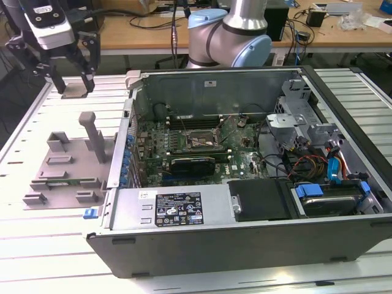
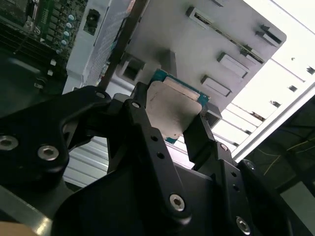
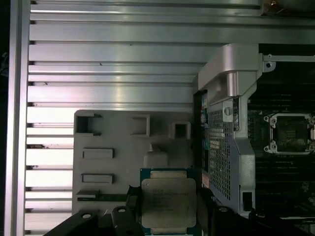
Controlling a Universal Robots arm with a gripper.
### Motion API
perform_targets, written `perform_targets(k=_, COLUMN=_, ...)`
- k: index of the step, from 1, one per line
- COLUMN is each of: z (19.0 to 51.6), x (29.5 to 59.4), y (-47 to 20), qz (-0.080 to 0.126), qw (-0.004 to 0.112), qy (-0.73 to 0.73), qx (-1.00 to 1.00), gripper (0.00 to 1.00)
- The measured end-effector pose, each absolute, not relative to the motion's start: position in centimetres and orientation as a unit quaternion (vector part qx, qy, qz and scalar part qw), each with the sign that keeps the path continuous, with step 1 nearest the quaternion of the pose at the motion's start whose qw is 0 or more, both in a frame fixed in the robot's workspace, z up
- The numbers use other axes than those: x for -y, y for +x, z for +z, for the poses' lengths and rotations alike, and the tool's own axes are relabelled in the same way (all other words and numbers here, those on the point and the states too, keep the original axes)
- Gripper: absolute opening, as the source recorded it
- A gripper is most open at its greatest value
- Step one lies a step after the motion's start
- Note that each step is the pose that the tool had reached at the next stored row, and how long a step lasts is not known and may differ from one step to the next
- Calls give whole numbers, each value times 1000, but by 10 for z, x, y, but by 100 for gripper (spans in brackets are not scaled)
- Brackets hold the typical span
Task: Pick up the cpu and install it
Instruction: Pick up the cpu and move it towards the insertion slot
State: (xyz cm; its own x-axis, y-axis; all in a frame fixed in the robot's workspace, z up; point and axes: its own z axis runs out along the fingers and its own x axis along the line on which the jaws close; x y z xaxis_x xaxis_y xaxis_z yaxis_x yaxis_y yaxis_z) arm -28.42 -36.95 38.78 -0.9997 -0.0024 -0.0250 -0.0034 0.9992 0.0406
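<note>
In the exterior view my gripper (image 1: pixel 74 86) hangs above the slatted table at the far left, shut on the cpu (image 1: pixel 75 93), a small flat silver square. Both wrist views show the cpu (image 2: pixel 174 110) (image 3: pixel 169 201) pinched by its edges between the two black fingers (image 2: pixel 140 105) (image 3: pixel 206 209). It is lifted above the grey holder plate (image 1: pixel 67 165) (image 3: pixel 113 132). The motherboard socket (image 1: pixel 196 139) (image 3: pixel 289 132), with its metal frame, lies inside the open computer case (image 1: pixel 245 214), to the exterior view's right of the gripper.
The case wall (image 1: pixel 131 110) (image 3: pixel 229 123) stands between the holder plate and the motherboard. Upright grey posts (image 1: pixel 92 131) rise from the plate. Cables and a drive cage (image 1: pixel 318 147) crowd the case's right side. The robot's base (image 1: pixel 229 37) stands behind the case.
</note>
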Motion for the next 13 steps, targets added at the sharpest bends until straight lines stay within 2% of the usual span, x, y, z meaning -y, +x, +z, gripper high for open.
perform_targets(k=13, z=388, x=369, y=-233, qz=20, qw=12, qy=-1, qx=-1000, gripper=54)
